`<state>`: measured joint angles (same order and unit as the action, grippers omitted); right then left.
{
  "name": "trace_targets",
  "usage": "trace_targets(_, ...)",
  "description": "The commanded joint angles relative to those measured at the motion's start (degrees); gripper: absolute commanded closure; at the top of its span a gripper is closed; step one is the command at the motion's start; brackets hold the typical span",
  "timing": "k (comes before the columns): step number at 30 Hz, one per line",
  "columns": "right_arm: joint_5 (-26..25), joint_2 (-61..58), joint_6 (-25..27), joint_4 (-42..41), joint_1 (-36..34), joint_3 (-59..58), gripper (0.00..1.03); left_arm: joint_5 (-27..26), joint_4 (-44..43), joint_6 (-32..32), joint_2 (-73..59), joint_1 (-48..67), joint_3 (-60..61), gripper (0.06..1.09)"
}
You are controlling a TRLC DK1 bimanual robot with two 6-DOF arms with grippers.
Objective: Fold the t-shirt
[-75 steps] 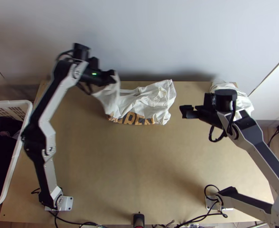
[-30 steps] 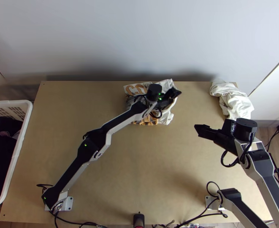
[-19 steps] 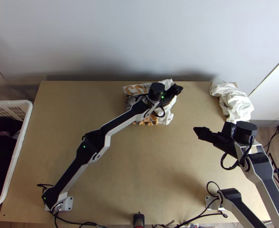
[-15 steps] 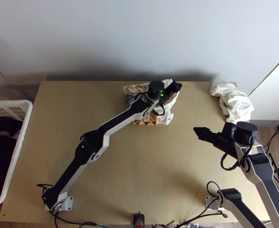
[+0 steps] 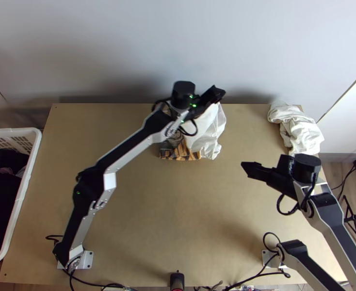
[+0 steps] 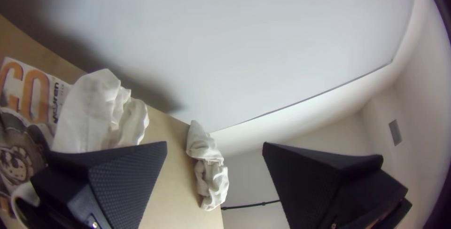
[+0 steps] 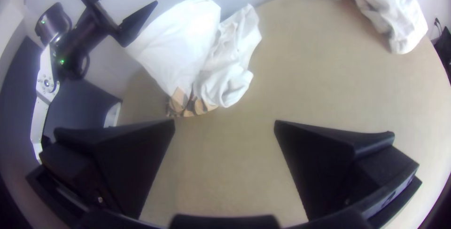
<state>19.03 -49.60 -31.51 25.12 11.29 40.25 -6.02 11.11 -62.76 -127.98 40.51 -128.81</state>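
Top view: printed white t-shirt point(image 5: 209, 136) bunched at table's point(image 5: 173, 208) 12 o'clock; left gripper point(image 5: 219, 91), fingers spread, at shirt's 1 o'clock; right gripper point(image 5: 245, 168), also spread, at shirt's 4; crumpled white cloth point(image 5: 299, 130) at table's 2

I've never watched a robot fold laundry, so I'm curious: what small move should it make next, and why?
Probably the left gripper should ease down and pinch the rumpled edge of the t-shirt. Its fingers stand wide apart with nothing held between them, and the white cloth is creased rather than flat, so a hold seems needed to straighten it.
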Motion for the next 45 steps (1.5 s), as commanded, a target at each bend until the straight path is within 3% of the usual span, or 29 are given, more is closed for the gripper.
trace_targets(1, -0.31, -4.89, -0.31, -4.91, 3.74, 1.59, 0.05, -3.91, 8.31, 6.07, 5.38, -1.22, 2.34, 0.1)
trace_targets(6, -0.31, -4.62, -0.75, -6.49, 3.74, 1.41, 0.05, -3.12, 8.75, 7.92, 3.35, 2.38, 2.25, 0.1)
trace_targets(14, -0.31, 6.98, 0.57, -4.12, 0.49, -4.21, 0.04, -0.04, 10.24, 24.35, -3.76, 8.09, -4.52, 0.1)
trace_targets(20, -0.31, 10.76, 0.48, -2.71, -1.18, -5.09, 0.04, 4.97, 2.68, 25.06, -5.87, 7.65, -4.34, 0.1)
trace_targets(23, -0.31, 10.93, 0.57, -2.54, -1.18, -4.13, 0.05, 10.42, -1.09, 32.62, -6.58, 8.09, -4.25, 0.1)
trace_targets(27, -0.31, 10.67, 0.57, -2.54, -0.57, -3.07, 0.04, 13.32, -3.56, 37.54, -5.52, 6.51, -3.9, 0.1)
trace_targets(29, -0.31, 10.41, 0.57, -2.54, -0.39, -2.9, 0.04, 13.32, -6.28, 35.69, -3.06, 5.19, -1.97, 0.1)
trace_targets(30, -0.31, 10.14, 0.57, -2.71, -0.3, -2.72, 0.05, 13.84, -7.95, 31.74, -2.01, 4.14, -1.09, 0.1)
trace_targets(34, -0.31, 9.0, 0.31, -3.42, -0.21, -1.84, 0.05, 14.46, -6.9, 8.53, 0.37, 0.01, -0.82, 0.1)
trace_targets(36, -0.31, 8.65, 0.31, -3.59, -0.3, -1.4, 0.05, 14.46, -4.35, 1.06, 1.07, -0.7, -0.3, 0.1)
trace_targets(39, -0.31, 8.38, 0.13, -3.59, -0.3, -1.31, 0.04, 14.46, -4.0, 0.1, 2.12, -0.17, 0.23, 0.1)
trace_targets(45, -0.31, 6.89, -0.05, -3.15, 0.58, -0.08, 0.05, 14.55, 2.07, 9.68, 4.94, -1.31, 0.67, 0.1)
